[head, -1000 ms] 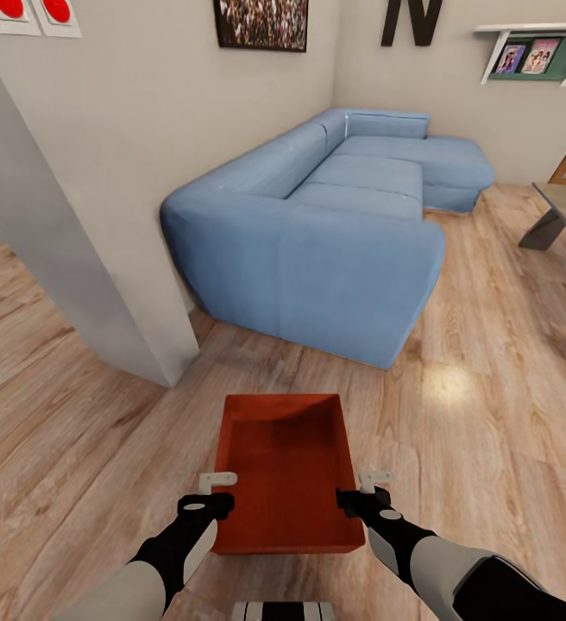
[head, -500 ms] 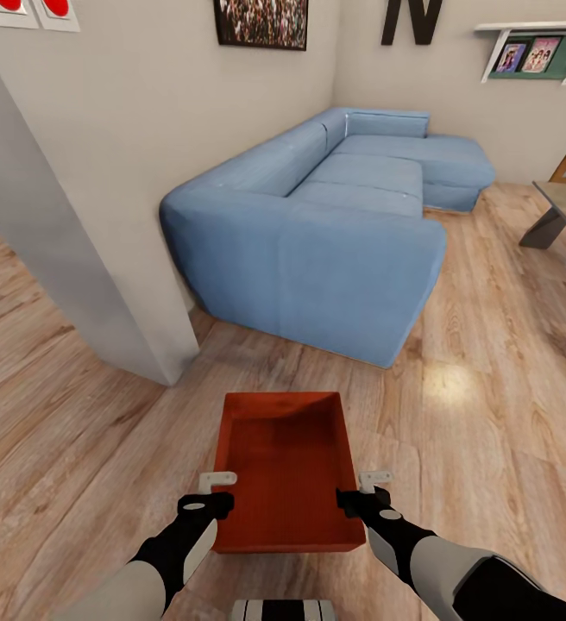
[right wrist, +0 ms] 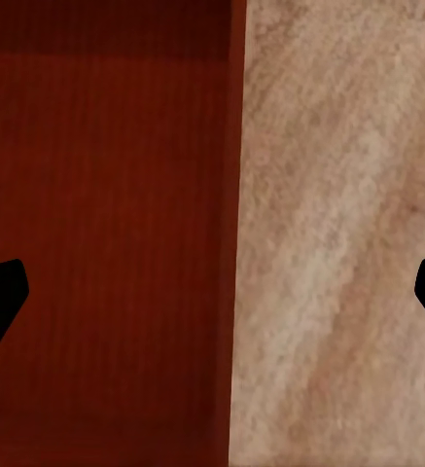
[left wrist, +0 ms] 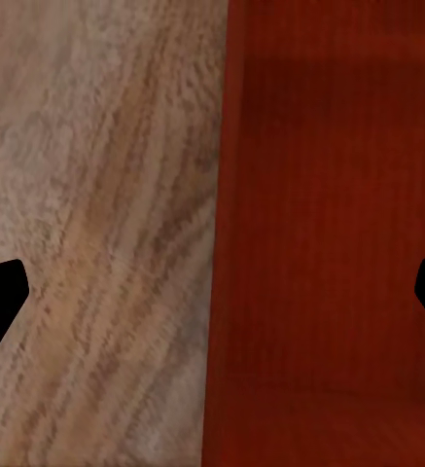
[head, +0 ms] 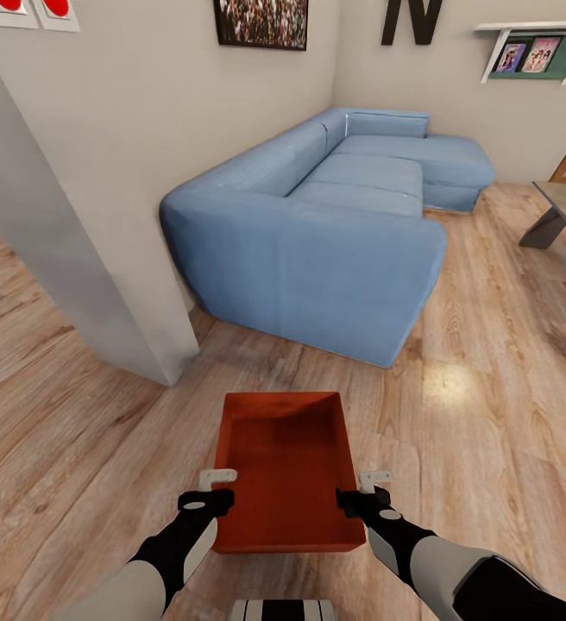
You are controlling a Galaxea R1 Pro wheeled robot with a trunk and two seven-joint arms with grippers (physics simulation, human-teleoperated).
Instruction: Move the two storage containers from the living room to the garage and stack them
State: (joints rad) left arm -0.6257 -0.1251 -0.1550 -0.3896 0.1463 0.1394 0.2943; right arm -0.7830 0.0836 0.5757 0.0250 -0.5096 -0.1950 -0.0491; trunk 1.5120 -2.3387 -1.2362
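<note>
Orange-red storage container (head: 286, 470) straddled by both arms' spread fingers (head: 218, 476) (unclamped), black "N" (head: 412, 21) on wall

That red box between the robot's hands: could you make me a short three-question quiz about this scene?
1. True or false: the red box has something inside it.
2. What does the box rest on: A) sofa, B) wood floor, C) table?
3. Fill in: the left gripper and right gripper each straddle a side ____ of the box.

Key: 1 false, it looks empty. 2 B. 3 wall; both grippers are open.
</note>
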